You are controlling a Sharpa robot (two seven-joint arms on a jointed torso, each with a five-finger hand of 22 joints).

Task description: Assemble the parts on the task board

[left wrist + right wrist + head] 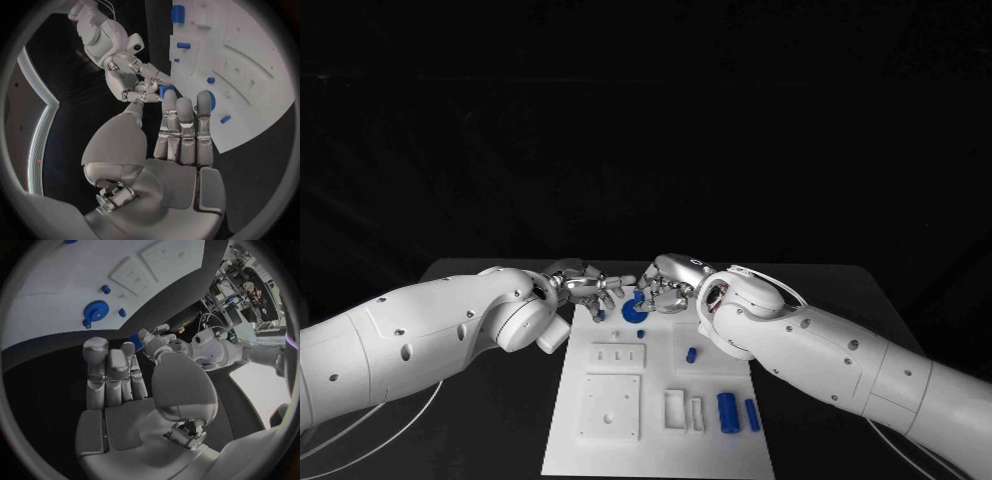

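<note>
- The white task board (610, 440) lay in the middle of the black counter (473, 275), its long sides running from the near edge toward the far edge.
- The left robot hand (593, 290) and the right robot hand (665, 287) met over the board's far end, fingertips close together.
- In the left wrist view, the right robot hand (139, 82) pinched a small blue part (165, 90) between its fingertips, just off the board's edge.
- The left robot hand (181, 135) had its fingers stretched out side by side and slightly apart, with nothing in them; whether its thumb touched the blue part was hard to tell.
- A blue gear (95, 311) sat on the board near its far end, with a small blue peg (122, 313) beside it.
- Another short blue peg (691, 354) lay near the board's right edge.
- Two blue cylinders (728, 411) lay side by side toward the near right corner, next to white upright blocks (675, 409).
</note>
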